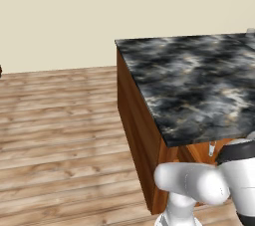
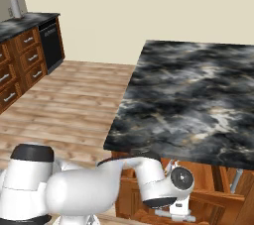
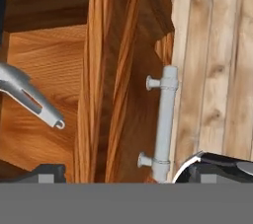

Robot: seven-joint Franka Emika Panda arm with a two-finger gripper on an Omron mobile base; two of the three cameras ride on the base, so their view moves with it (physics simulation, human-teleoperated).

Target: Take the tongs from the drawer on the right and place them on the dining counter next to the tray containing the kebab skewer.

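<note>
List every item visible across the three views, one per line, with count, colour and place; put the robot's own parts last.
dining counter: one, glossy black stone with grey-white marbling on a reddish-brown wooden base, right of the plank floor.
drawer: one, reddish-brown wood, open under the counter edge, seen from the hand view.
drawer handle: one, pale grey bar on the drawer front.
tongs: one, grey metal, lying inside the drawer.
floor: pale wooden planks.
kitchen cabinets: a run, reddish-brown with grey handles and a dark top, far left in the right base view.
paper towel roll: one, greyish, on that dark top.
arm: one, white with dark joints, low by the drawer.
gripper: one, dark tips, open, holding nothing.
</note>
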